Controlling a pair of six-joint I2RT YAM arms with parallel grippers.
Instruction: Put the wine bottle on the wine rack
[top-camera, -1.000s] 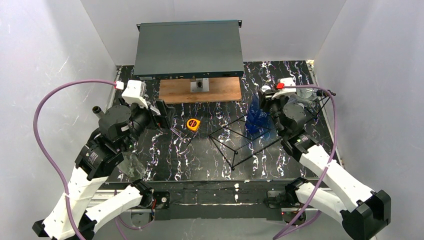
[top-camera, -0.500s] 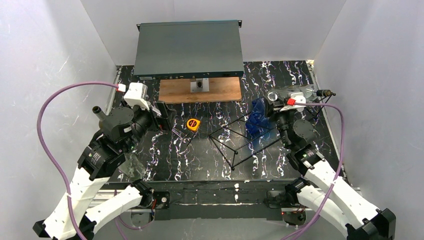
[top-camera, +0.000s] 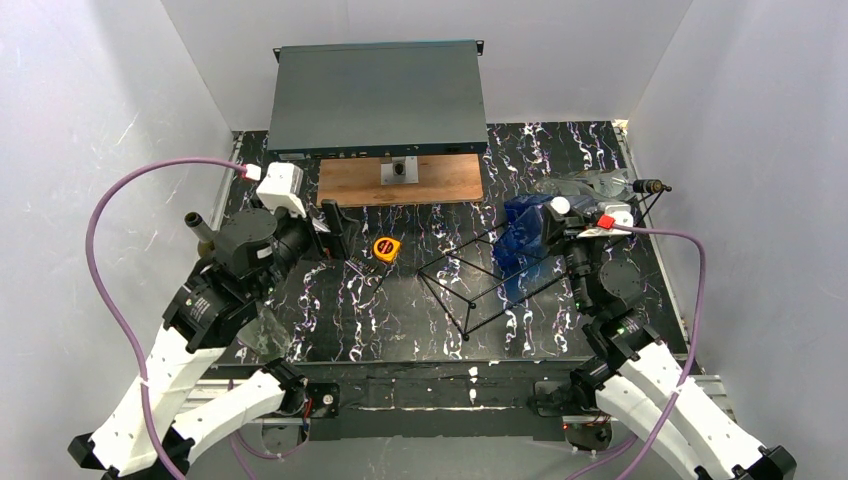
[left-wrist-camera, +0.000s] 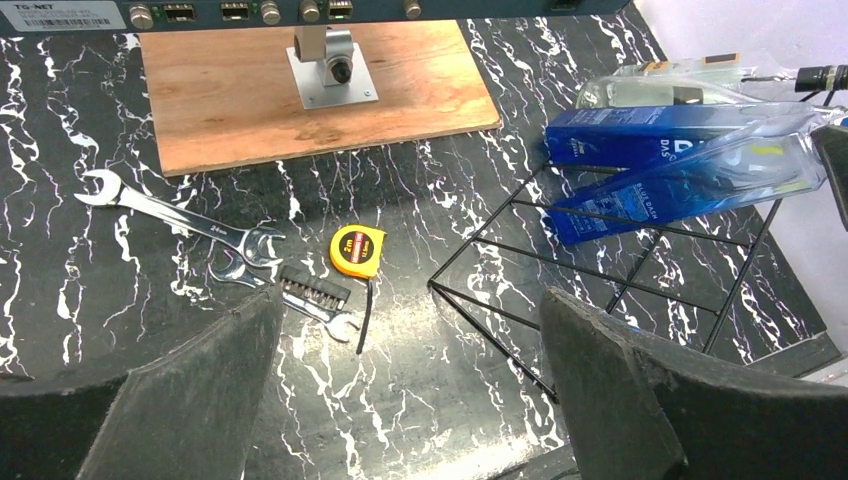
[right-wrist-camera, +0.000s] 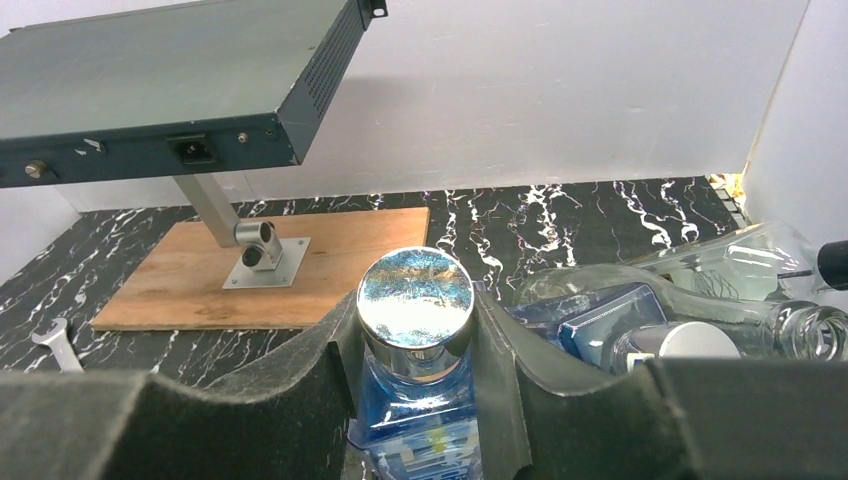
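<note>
Right gripper tight on blue glass wine bottle (mirrored cap); left gripper spread

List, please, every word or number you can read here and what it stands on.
"TG-NET": label on the switch.
"DA", cut off: white letters on the far blue bottle.
Lettering on the near blue bottle: blurred.
Stamp on the wrench, face of the tape measure: too small to read.
</note>
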